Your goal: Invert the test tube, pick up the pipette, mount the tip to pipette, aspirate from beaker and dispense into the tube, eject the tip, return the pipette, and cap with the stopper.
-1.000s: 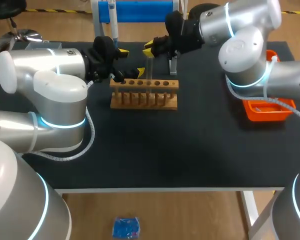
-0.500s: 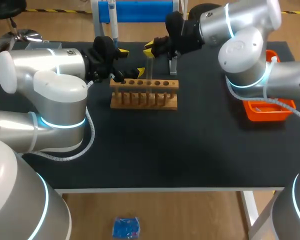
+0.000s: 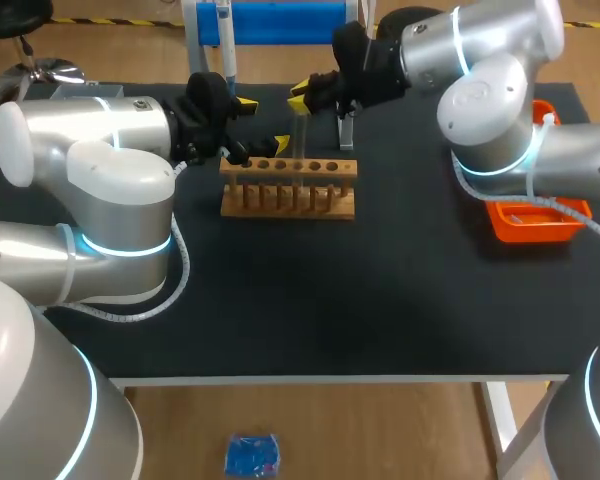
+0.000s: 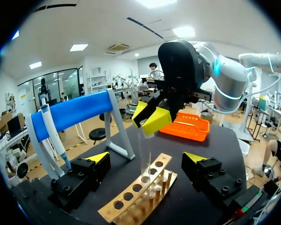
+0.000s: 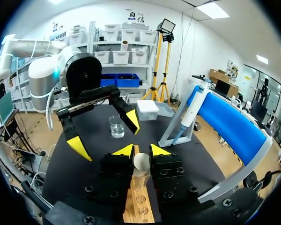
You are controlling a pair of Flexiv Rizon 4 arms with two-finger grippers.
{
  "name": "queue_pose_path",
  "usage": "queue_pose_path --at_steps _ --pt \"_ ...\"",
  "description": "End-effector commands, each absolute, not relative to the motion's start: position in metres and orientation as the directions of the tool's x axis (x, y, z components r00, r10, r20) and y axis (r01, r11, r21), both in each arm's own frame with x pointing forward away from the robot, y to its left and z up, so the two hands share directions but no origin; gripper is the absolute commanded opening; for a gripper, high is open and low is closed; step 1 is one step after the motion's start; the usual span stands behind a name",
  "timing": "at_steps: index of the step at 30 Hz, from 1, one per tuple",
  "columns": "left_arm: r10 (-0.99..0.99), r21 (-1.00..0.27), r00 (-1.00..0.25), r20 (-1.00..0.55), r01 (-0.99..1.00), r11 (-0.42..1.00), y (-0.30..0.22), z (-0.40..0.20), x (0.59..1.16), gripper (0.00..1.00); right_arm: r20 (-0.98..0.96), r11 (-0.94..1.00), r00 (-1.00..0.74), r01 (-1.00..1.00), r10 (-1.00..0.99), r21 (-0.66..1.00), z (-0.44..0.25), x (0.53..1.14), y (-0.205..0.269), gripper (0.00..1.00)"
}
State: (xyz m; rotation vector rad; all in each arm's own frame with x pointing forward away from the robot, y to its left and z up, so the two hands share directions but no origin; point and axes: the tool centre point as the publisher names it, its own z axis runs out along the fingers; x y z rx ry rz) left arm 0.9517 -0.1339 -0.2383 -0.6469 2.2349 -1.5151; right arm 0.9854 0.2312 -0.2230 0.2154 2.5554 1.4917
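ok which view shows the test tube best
The left wrist view: the test tube shows at full length, standing upright in the wooden rack. The right wrist view shows only its rounded end; the head view, a faint thin sliver.

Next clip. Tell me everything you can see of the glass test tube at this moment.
The clear glass test tube is a slim, straight-walled cylinder that looks empty. It stands upright, its lower end in one of the middle holes of the light wooden rack. Its upper end, which looks rounded and pale in the right wrist view, sits between the fingers of the right gripper, which press on it from both sides. Nothing else touches it.
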Motion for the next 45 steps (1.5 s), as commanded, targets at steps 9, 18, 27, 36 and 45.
queue_pose_path --at_steps 9,18,27,36,45 --pt "-0.554 -0.932 -0.831 -0.040 -0.169 0.321 -0.133 -0.238 0.953 1.00 -0.083 0.485 -0.974 0.030 0.210 0.874 -0.222 0.988 0.232 0.00" --pt "-0.554 -0.932 -0.831 -0.040 -0.169 0.321 -0.133 -0.238 0.953 1.00 -0.085 0.488 -0.974 0.028 0.208 0.873 -0.222 0.989 0.233 0.00" --pt "-0.554 -0.932 -0.831 -0.040 -0.169 0.321 -0.133 -0.238 0.953 1.00 -0.085 0.491 -0.975 0.027 0.205 0.871 -0.225 0.991 0.235 0.00" --pt "-0.554 -0.932 -0.831 -0.040 -0.169 0.321 -0.133 -0.238 0.953 1.00 -0.075 0.499 -0.975 0.039 0.208 0.866 -0.232 0.993 0.233 0.00" --pt "-0.554 -0.932 -0.831 -0.040 -0.169 0.321 -0.133 -0.238 0.953 1.00 -0.064 0.497 -0.977 0.047 0.204 0.867 -0.239 0.991 0.232 0.00"
